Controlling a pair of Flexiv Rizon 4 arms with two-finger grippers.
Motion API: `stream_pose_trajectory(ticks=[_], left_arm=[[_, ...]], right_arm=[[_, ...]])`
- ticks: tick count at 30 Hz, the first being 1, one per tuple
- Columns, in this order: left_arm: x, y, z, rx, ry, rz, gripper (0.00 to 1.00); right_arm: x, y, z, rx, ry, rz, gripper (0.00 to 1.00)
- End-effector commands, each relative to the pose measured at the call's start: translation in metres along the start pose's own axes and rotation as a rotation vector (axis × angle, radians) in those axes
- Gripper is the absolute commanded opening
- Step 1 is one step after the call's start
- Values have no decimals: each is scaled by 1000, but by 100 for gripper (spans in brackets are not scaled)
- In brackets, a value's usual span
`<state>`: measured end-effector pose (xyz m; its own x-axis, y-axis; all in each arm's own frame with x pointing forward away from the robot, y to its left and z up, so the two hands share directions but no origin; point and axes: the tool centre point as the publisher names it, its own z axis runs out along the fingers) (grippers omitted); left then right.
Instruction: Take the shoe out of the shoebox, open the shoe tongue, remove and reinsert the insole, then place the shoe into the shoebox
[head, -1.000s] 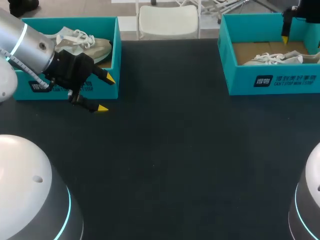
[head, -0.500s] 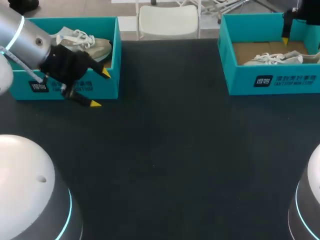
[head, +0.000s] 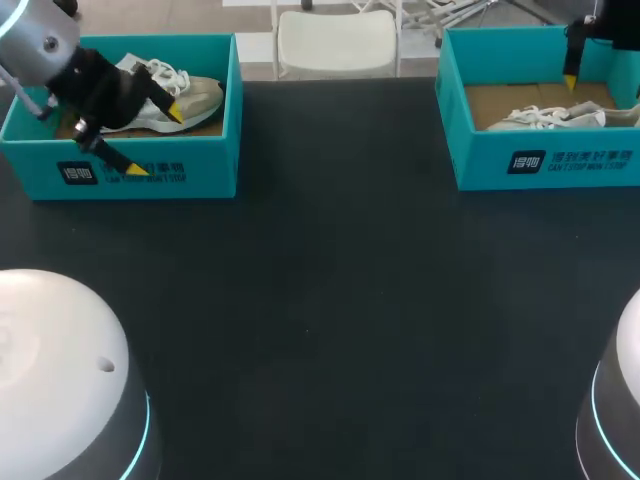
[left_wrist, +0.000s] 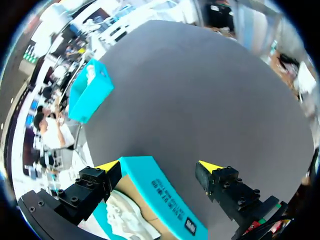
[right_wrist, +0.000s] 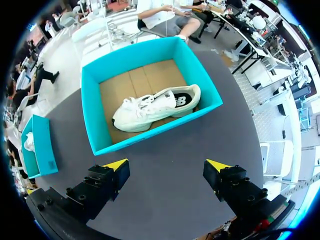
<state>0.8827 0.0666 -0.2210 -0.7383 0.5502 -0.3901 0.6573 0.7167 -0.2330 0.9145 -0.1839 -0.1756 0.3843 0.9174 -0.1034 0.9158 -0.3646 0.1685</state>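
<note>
A teal shoebox (head: 205, 172) at the table's far left holds a pale grey-white shoe (head: 196, 97). My left gripper (head: 155, 141) hangs open over that box's front wall, one yellow tip above the shoe and the other outside the box. In the left wrist view the teal box wall (left_wrist: 167, 195) runs between the open gripper's (left_wrist: 159, 165) fingers, and the white shoe (left_wrist: 125, 219) lies by one finger. A second teal shoebox (head: 560, 160) at the far right holds a white shoe (head: 555, 117). My right gripper (right_wrist: 167, 164) is open above it, short of the shoebox (right_wrist: 160, 131) and its shoe (right_wrist: 155, 107).
The dark tabletop (head: 330, 300) spreads wide between the two boxes. In the right wrist view the left shoebox (right_wrist: 39, 147) shows far off to the side. Of the right arm, the head view shows one yellow fingertip (head: 570, 80) at the box's back wall.
My left arm has swung back and to the left, carrying its open gripper from in front of the left box to over its front wall. The right arm has not moved.
</note>
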Motion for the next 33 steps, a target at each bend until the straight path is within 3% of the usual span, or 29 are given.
stream_pose_trajectory(ticks=[1, 15, 17, 22, 27, 30, 33], left_arm=[[1, 11, -15, 68, 164, 247, 100], [1, 11, -15, 68, 164, 247, 100], [-9, 30, -16, 75, 179, 317, 100], [-30, 85, -16, -7, 214, 471, 100], [-43, 136, -17, 1, 265, 649, 100], [-49, 161, -22, -50, 342, 768, 100], [-49, 176, -32, -34, 412, 879, 100]], right_arm=[[0, -1, 0, -2, 0, 0, 100], [0, -1, 0, -2, 0, 0, 100], [0, -1, 0, -2, 0, 0, 100], [0, -1, 0, -2, 0, 0, 100], [0, -1, 0, -2, 0, 0, 100], [0, -1, 0, -2, 0, 0, 100], [0, -1, 0, -2, 0, 0, 100]])
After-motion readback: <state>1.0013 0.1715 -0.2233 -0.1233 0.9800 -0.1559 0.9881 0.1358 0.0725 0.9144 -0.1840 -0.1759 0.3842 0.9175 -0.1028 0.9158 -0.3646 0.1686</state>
